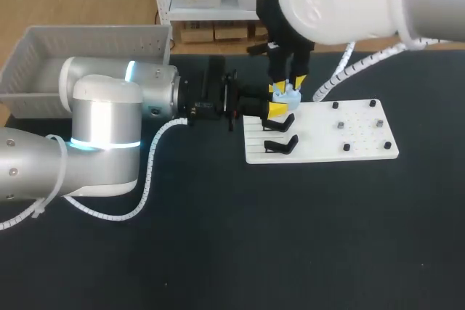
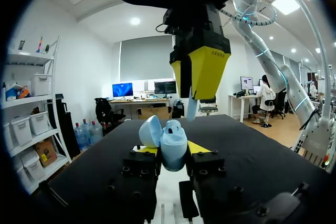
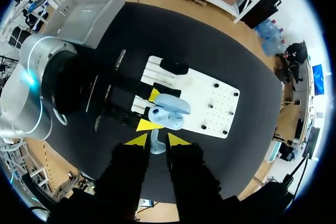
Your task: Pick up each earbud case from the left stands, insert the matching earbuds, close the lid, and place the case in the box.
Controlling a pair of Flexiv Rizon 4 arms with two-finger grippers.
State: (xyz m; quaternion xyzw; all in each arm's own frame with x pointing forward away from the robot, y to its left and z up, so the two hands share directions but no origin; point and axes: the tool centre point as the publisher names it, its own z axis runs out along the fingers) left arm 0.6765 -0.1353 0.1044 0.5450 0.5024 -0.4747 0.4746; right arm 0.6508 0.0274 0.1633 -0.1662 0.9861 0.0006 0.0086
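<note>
rounded glossy case (image 2: 173, 150), slim pale earbud (image 3: 156, 144)

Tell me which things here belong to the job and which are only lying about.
Job: case, earbud, left gripper, right gripper, stands, box.
Lying about: white board, small pegs on it.

The right tool (image 3: 157, 140) is pinching a pale earbud (image 3: 157, 144) between its yellow tips, hanging directly over the open blue earbud case (image 3: 169, 113) that the left tool (image 3: 150, 110) is gripping over the white board (image 3: 210, 103).
</note>
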